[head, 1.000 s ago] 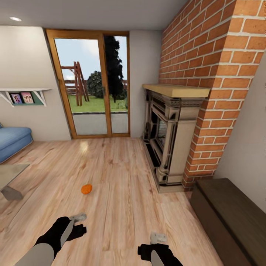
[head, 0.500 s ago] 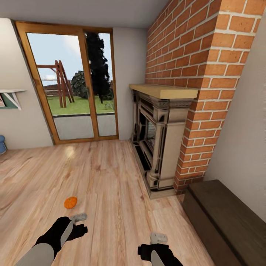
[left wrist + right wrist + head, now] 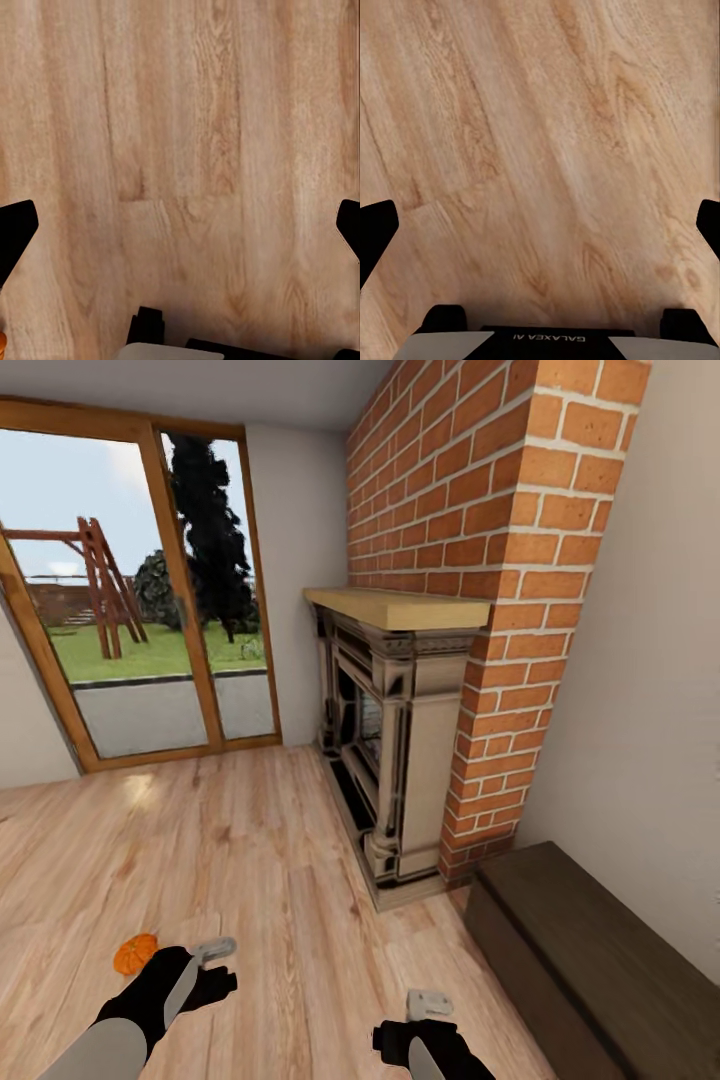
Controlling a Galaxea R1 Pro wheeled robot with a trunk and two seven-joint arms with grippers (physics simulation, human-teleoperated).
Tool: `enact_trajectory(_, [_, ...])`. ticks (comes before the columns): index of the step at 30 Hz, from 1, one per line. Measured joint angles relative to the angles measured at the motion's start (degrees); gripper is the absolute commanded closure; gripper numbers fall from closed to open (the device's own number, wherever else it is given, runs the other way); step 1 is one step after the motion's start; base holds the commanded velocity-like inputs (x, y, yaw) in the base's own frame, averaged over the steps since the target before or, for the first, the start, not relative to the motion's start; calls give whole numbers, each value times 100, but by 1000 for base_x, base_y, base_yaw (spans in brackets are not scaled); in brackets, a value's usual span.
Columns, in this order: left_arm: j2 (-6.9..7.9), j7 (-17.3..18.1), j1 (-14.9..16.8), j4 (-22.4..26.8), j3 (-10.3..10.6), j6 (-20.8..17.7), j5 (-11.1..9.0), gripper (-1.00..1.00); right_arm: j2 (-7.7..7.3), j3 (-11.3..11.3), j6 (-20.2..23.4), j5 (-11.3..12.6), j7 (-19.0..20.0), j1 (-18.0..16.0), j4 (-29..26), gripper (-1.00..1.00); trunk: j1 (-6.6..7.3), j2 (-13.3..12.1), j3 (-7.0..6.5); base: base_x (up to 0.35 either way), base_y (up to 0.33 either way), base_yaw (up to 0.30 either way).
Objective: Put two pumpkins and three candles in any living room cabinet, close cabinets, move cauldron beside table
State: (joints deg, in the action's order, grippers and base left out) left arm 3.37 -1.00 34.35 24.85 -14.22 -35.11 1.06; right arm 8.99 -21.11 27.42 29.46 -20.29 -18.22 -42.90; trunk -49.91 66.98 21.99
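Head view gives you one pumpkin (image 3: 134,953) on the wood floor (image 3: 260,880) at eight o'clock, just beside your left gripper (image 3: 214,949), with the dark cabinet (image 3: 590,960) at four o'clock past the fireplace (image 3: 395,740). Left wrist view has that gripper's fingertips (image 3: 16,232) spread wide over bare planks. Right wrist view shows your right gripper (image 3: 540,232) equally open, holding nothing.

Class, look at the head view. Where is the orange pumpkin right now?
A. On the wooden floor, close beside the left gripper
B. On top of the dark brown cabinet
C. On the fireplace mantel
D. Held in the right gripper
A: the pumpkin lies on the plank floor, just beside the left gripper, far from the cabinet, and the right gripper holds nothing.
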Motion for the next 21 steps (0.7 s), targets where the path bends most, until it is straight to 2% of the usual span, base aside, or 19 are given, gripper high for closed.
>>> enact_trajectory(21, [0, 0, 0, 0, 0, -3, 3, -100, 0, -1, 0, 0, 12, 0, 5, -100, 0, 0, 0, 203, 27, -266])
